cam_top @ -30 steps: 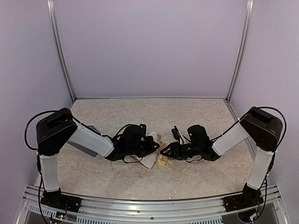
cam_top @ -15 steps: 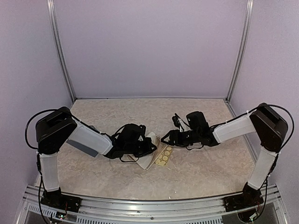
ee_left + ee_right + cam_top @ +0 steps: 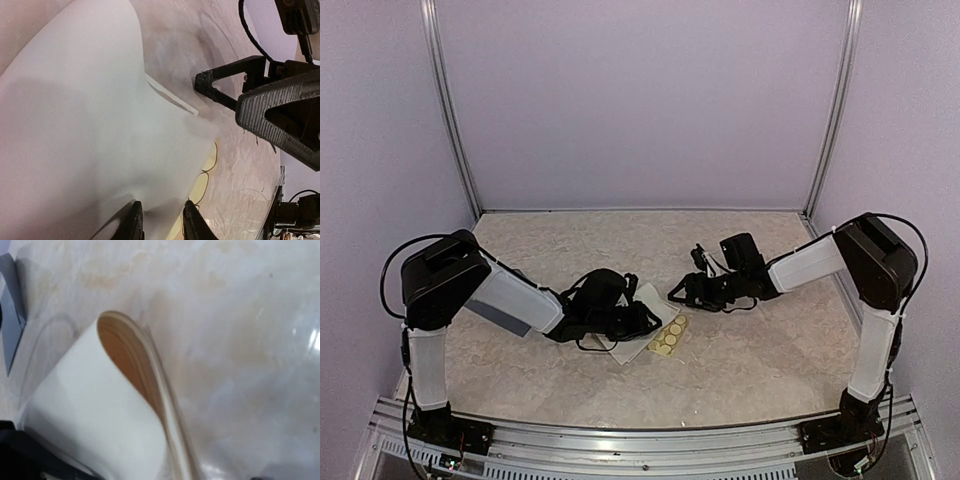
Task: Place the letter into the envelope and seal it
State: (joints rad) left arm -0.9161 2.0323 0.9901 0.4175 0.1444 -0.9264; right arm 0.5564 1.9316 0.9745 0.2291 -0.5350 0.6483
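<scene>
Centre of the bench (image 3: 750, 350), slightly left: the letter (image 3: 648, 312), curled into a loose roll, white back outward, beige face showing inside the curl in the right wrist view. Long axis slanted from near-left to far-right in the overhead view. Reached at the near-left end by the left hand (image 3: 163, 222), fingers parted at the paper's edge, the rest bowing up and away from them. Just beside the lower edge, flat on the bench: the tan sticker sheet (image 3: 668, 340), peeking out from under the curl. Off the far-right end, near but not touching: the right hand (image 3: 680, 292), fingers parted with nothing between them, aimed leftward at the roll. Further out on the opposite side: the envelope (image 3: 505, 322), slate blue-grey, mostly hidden beneath the left forearm; flap impossible to make out. So, letter between the two hands, envelope behind the left hand and well apart from the right one. Likely calls for carrying the paper leftward to the envelope, or drawing the envelope out first; left arm by far the nearer to it.
</scene>
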